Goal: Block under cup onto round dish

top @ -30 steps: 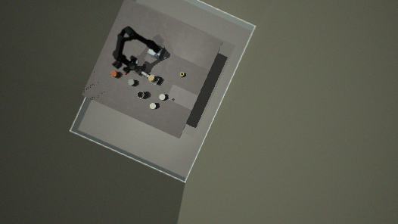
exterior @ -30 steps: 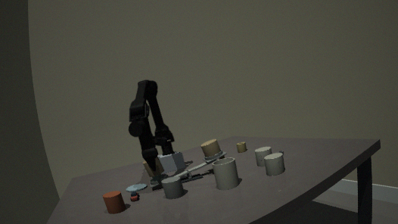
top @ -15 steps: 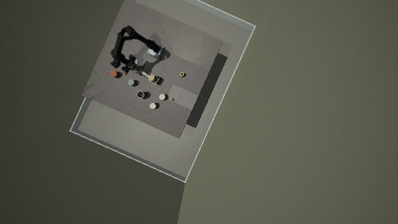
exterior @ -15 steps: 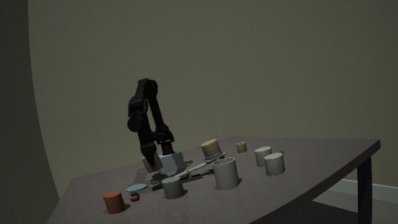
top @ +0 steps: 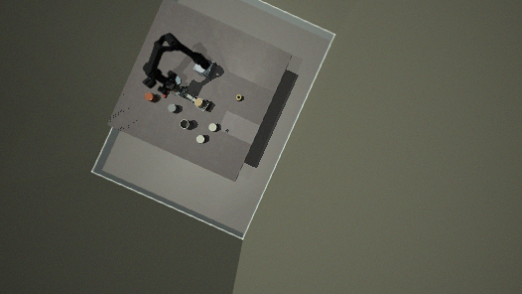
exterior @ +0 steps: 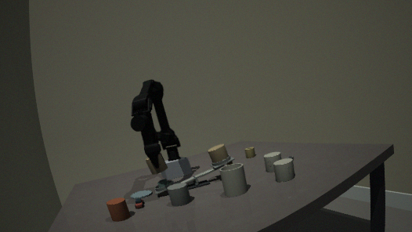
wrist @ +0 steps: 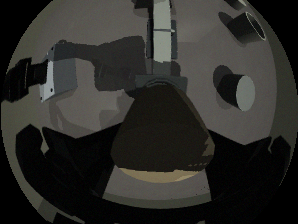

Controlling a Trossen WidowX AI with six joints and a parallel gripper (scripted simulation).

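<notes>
My gripper (exterior: pixel 157 161) (wrist: pixel 162 128) is shut on a tan cup (exterior: pixel 160 164) (wrist: pixel 160 163) and holds it tilted just above the low end of the balance (exterior: pixel 204 173) (wrist: pixel 161 30). In the wrist view this cup fills the middle and hides what lies below it. The other tan cup (exterior: pixel 218 153) (top: pixel 198 102) stands upright on the raised far end. A small teal thing (exterior: pixel 164 183) sits at the low end; I cannot tell whether it is the block. The flat blue-grey round dish (exterior: pixel 141 193) lies on the table left of the balance.
A pale box (exterior: pixel 177 168) (wrist: pixel 63 76) stands close beside the gripper. Around the balance stand a grey cylinder (exterior: pixel 178 194), an open pale cup (exterior: pixel 233 179), two white cylinders (exterior: pixel 272 161) (exterior: pixel 283 169), a small yellow one (exterior: pixel 250 152) and an orange one (exterior: pixel 117 208).
</notes>
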